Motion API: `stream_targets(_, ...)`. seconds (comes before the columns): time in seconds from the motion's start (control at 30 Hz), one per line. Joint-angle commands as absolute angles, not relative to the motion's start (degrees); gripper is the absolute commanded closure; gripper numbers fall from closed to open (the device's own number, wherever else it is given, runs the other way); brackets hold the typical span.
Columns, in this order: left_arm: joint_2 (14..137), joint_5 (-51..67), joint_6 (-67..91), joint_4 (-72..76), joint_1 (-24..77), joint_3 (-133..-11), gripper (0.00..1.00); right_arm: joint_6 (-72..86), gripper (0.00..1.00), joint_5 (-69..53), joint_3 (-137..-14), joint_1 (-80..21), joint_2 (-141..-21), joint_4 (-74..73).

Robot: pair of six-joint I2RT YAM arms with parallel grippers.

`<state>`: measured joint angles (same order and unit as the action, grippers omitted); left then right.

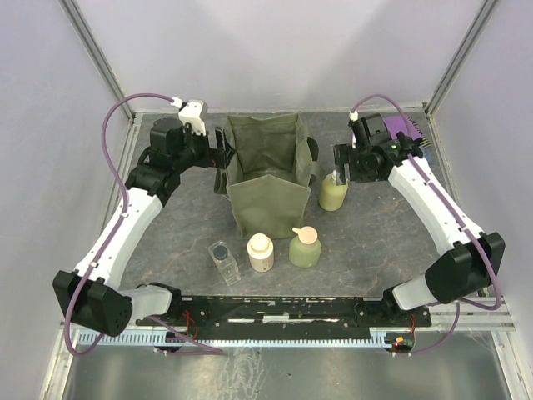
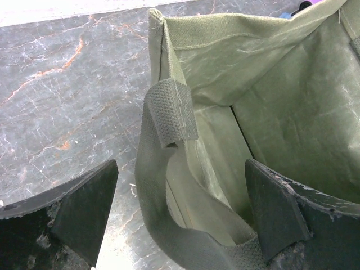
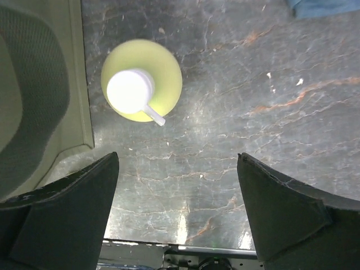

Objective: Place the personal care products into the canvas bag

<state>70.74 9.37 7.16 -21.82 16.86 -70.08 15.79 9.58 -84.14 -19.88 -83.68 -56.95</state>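
Note:
The olive canvas bag (image 1: 266,171) stands open mid-table. My left gripper (image 1: 223,154) is open at its left rim. In the left wrist view the gripper (image 2: 180,208) straddles the bag's handle (image 2: 169,185) and side wall (image 2: 270,101), one jaw outside and one inside. My right gripper (image 1: 343,158) is open and empty, just above and to the right of the yellow-green pump bottle (image 1: 333,193), which stands right of the bag. The right wrist view shows that bottle (image 3: 142,80) from above, ahead of the open gripper (image 3: 177,202). The clear square bottle (image 1: 223,260), cream bottle (image 1: 261,252) and green peach-capped bottle (image 1: 305,247) stand in front of the bag.
A purple cloth (image 1: 400,127) lies at the back right behind the right arm. A blue cloth edge (image 3: 326,7) shows at the top of the right wrist view. The bag's wall (image 3: 34,101) is close left of the pump bottle. Enclosure walls surround the dark marble table (image 1: 383,233).

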Motion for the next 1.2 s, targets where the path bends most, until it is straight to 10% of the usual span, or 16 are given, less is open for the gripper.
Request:
stream_targets(0.0, 70.24, 10.04, 9.04, -18.39, 17.2, -68.57, 0.0, 16.61, 0.07, 6.42, -81.06, -20.1, -83.16, -50.86)
stream_targets(0.6, 69.78, 10.04, 10.45, -16.69, 17.23, -66.27, 0.0, 5.91, 0.18, 3.5, -76.73, -20.1, -89.67, -37.3)
stream_targets(1.17, 72.26, 10.27, 11.25, -15.91, 17.23, -67.29, 0.0, 4.13, 0.54, 0.22, -79.92, -20.12, -93.78, -39.37)
